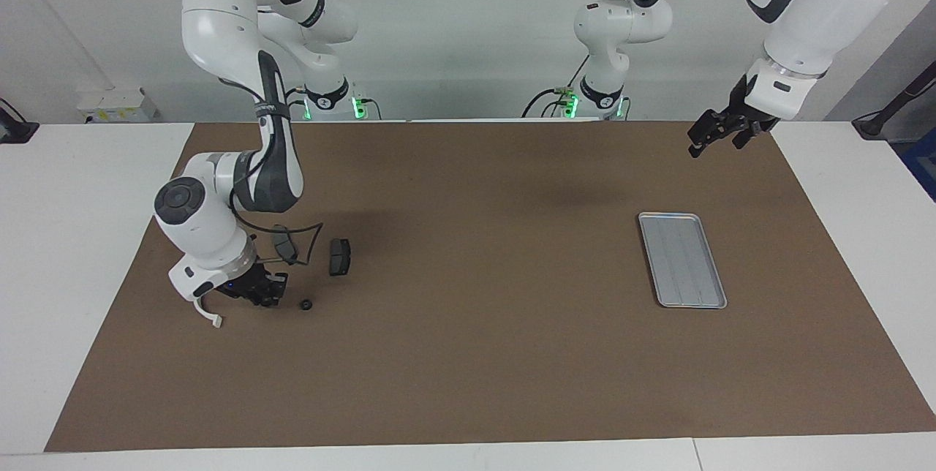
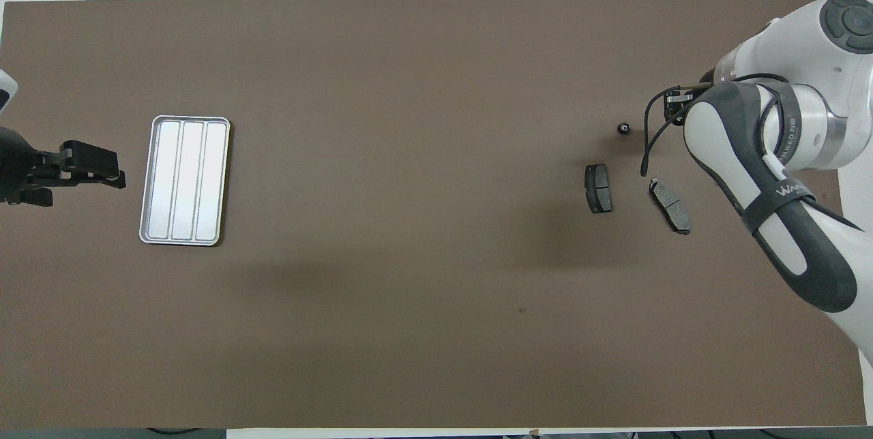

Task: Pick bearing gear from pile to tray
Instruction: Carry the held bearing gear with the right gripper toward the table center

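The pile lies toward the right arm's end of the mat. It holds two dark grey brake pads (image 1: 339,257) (image 1: 284,243), also in the overhead view (image 2: 598,188) (image 2: 670,204). It also holds a tiny black round piece (image 1: 306,303) (image 2: 623,128) and a white curved bracket (image 1: 208,314) beside the right wrist. My right gripper (image 1: 265,291) (image 2: 675,101) is low over the mat beside the black piece, apart from it. The silver tray (image 1: 684,260) (image 2: 184,180) lies toward the left arm's end with nothing in it. My left gripper (image 1: 713,138) (image 2: 102,173) is open, raised beside the tray.
A brown mat (image 1: 475,354) covers most of the white table. The right arm's forearm (image 2: 771,207) hides the bracket and part of the pile in the overhead view. A black cable (image 1: 307,237) loops off the right wrist over one brake pad.
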You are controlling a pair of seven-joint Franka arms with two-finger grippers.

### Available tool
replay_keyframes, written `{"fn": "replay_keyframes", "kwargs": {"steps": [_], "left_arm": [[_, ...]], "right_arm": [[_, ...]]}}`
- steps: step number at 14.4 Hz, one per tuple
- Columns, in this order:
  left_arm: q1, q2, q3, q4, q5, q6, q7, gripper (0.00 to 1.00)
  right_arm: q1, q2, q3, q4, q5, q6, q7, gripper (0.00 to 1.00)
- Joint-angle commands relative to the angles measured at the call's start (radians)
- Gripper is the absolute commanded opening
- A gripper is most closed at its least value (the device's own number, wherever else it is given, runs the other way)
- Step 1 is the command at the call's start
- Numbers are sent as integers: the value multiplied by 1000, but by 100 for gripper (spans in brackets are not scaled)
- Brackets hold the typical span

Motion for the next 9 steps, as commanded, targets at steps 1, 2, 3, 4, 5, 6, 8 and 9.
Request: {"fn": "replay_keyframes", "kwargs": {"steps": [1, 2, 3, 4, 5, 6, 8, 9], "left_arm": [[-3, -33, 3, -43, 8, 31, -21, 100], [-1, -33, 3, -40, 8, 36, -33, 100], [-1, -33, 3, -40, 8, 37, -41, 100], [-3, -33, 3, -40, 8, 39, -35, 100], [-7, -33, 3, -40, 8, 45, -27, 100], [-6, -30, 3, -36, 8, 51, -27, 100], [-10, -32, 3, -39, 8, 62, -38, 100], [-10, -32, 2, -40, 8, 66, -41, 100]], "right_arm": [[47, -49, 4, 41, 18, -98, 62, 5], [74, -58, 4, 63, 15, -127, 87, 5], [102, -73, 4, 75, 10, -144, 116, 5], [131, -90, 4, 77, 6, -150, 150, 5], [168, -104, 4, 86, 4, -153, 188, 5], [211, -109, 2, 103, 3, -173, 233, 5], [289, -109, 4, 141, 1, -208, 291, 5], [332, -109, 4, 149, 1, -215, 303, 5]]}}
